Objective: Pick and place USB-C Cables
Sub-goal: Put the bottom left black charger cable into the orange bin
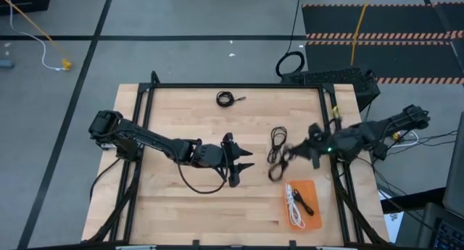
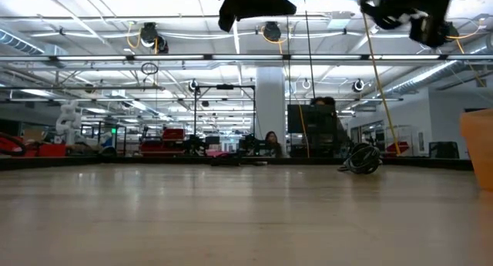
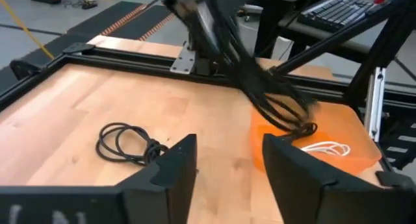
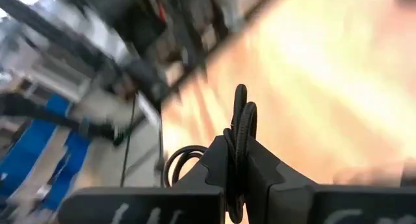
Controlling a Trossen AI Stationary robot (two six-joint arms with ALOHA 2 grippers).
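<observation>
My right gripper [image 1: 293, 151] is pinched tight on 1 black cable [image 4: 240, 130], held up off the table [image 1: 174, 112]; the loop sticks out between my right fingers [image 4: 211, 165] and hangs just at 12 o'clock of the orange tray [image 1: 308, 186]. In the left wrist view this hanging cable [image 3: 273, 100] dangles right over the tray's edge [image 3: 361, 143].

My left gripper [image 1: 243, 161] is near table center, fingers [image 3: 172, 169] spread apart, nothing between them, pointing toward 3 o'clock.

Cables on the table: 1 black coil [image 1: 278, 138] lies flat between my 2 grippers, a bit toward 12 o'clock, also seen ahead of my left fingers [image 3: 127, 145]. Another black coil [image 1: 226, 98] sits near the 12 o'clock edge, well apart from both grippers.

Tray is at about 5 o'clock on the table. Inside it: 1 white cable [image 1: 293, 206] and 1 black cable [image 1: 306, 203] beside it, touching or nearly so, cannot tell. The white one [image 3: 325, 148] shows in the left wrist view too.

Low view: both arms up above the table top, a black coil [image 2: 362, 159] far back on the surface.
</observation>
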